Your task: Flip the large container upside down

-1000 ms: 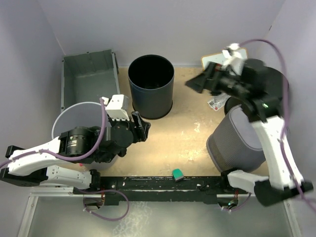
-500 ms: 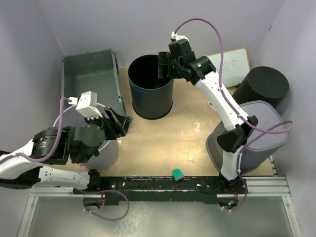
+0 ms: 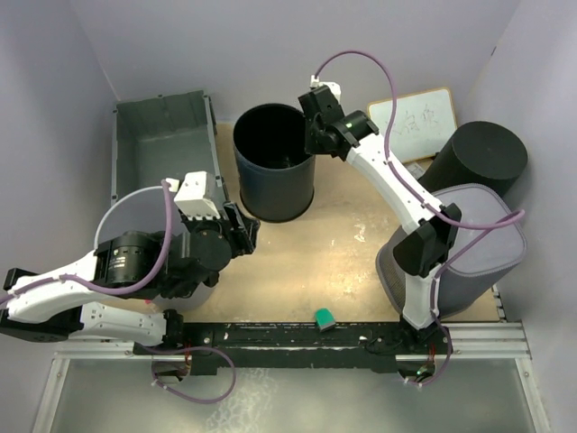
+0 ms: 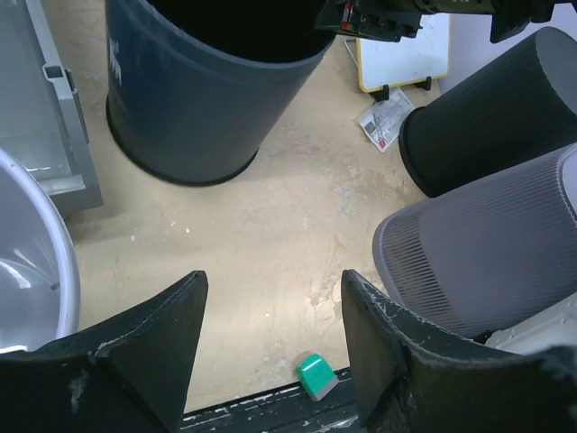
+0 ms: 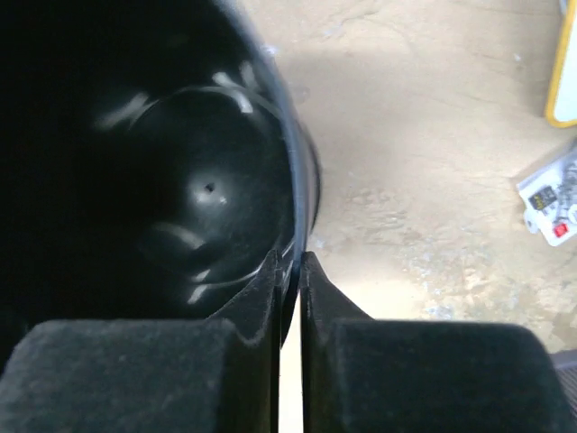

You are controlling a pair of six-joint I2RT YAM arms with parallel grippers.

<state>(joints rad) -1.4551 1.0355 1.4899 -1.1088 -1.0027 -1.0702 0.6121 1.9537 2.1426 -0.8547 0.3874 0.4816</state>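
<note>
A: Where's the crate (image 3: 162, 144)?
B: Ten o'clock on the worktop (image 3: 343, 244), upright, untouched. Right fingers (image 5: 153, 370) pinch the rim of the bin (image 3: 275, 171) at twelve; left fingers (image 4: 144, 352) gape wide, empty.
A: Next?
B: Likely keep hold and reach for the bin's rim with the left fingers too.

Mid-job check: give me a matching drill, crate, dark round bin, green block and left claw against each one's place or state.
Things:
1. grey rectangular plastic crate
2. dark blue round plastic bin
3. small green block
4. left claw

States:
A. open, holding nothing
B. near edge, beside the black rail
C. rim pinched by the right claw
D. far left corner, open side up

Pairs: 1-D, 2-C, 3-B, 4-A
</note>
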